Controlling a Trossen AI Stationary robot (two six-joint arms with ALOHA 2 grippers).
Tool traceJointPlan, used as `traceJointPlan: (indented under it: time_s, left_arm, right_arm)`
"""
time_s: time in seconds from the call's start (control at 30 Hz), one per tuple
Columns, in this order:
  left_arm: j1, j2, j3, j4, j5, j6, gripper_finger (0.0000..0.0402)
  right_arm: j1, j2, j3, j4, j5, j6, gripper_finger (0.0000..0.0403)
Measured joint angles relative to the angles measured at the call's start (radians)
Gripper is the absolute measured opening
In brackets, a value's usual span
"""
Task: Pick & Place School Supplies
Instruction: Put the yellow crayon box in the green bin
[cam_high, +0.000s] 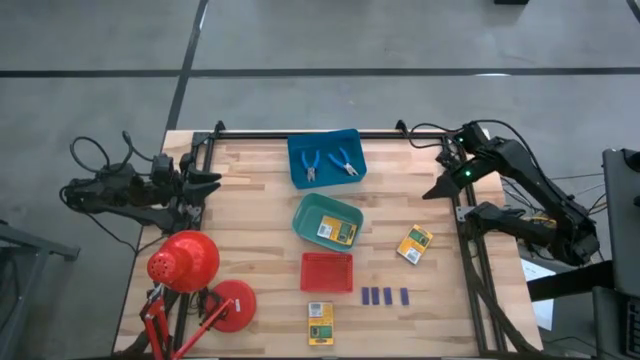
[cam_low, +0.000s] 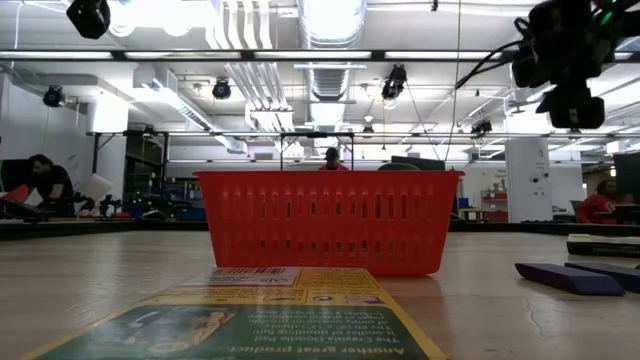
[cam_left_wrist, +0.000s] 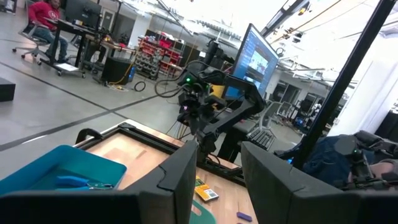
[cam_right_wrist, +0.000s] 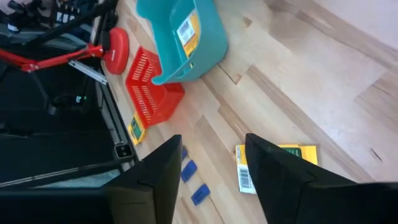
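**Right arm nearest the loose box**

On the bench (cam_high: 250, 200), a yellow-and-green box (cam_high: 415, 243) lies at 7 o'clock from the right gripper (cam_high: 437, 190), long axis tilted. Its fingers (cam_right_wrist: 273, 174) are parted and empty. The left gripper (cam_high: 212, 181), also parted and empty, waits far across.

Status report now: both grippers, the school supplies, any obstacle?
Left gripper open, parked at table's left edge. Right gripper open, above flat yellow-and-green box. Two blue-handled tools in blue tray. No obstacle.
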Motion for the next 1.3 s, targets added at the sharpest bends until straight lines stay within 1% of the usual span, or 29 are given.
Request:
traceJointPlan:
  time_s: [0.17, 0.33, 0.47, 0.6, 0.77, 0.83, 0.93, 1.03, 1.17, 1.3]
  left_arm:
    - [0.000, 0.000, 0.000, 0.000, 0.000, 0.000, 0.0133]
    - [0.000, 0.000, 0.000, 0.002, 0.000, 0.000, 0.0133]
    - [0.000, 0.000, 0.000, 0.002, 0.000, 0.000, 0.0133]
    - [0.000, 0.000, 0.000, 0.002, 0.000, 0.000, 0.0133]
    - [0.000, 0.000, 0.000, 0.002, 0.000, 0.000, 0.0133]
    - [0.000, 0.000, 0.000, 0.002, 0.000, 0.000, 0.0133]
    - [0.000, 0.000, 0.000, 0.002, 0.000, 0.000, 0.0133]
    - [0.000, 0.000, 0.000, 0.002, 0.000, 0.000, 0.0133]
    - [0.000, 0.000, 0.000, 0.002, 0.000, 0.000, 0.0133]
    - [0.001, 0.000, 0.000, 0.002, 0.000, 0.000, 0.0133]
  right_arm:
    - [0.000, 0.067, -0.003, -0.001, 0.009, -0.048, 0.0220]
    - [0.000, 0.143, -0.035, 0.001, 0.113, -0.087, 0.0258]
    - [-0.001, 0.198, -0.081, 0.003, 0.108, -0.151, 0.0275]
    - [-0.001, 0.236, -0.156, 0.026, 0.085, -0.172, 0.0284]
    - [-0.001, 0.241, -0.247, 0.107, 0.017, -0.157, 0.0288]
    - [0.000, 0.234, -0.268, 0.132, 0.017, -0.104, 0.0287]
    - [0.000, 0.225, -0.293, 0.172, 0.016, 0.026, 0.0286]
    - [0.000, 0.216, -0.305, 0.217, 0.019, 0.023, 0.0290]
    - [0.000, 0.224, -0.316, 0.212, 0.059, 0.048, 0.0293]
    - [0.000, 0.239, -0.316, 0.218, 0.073, 0.068, 0.0290]
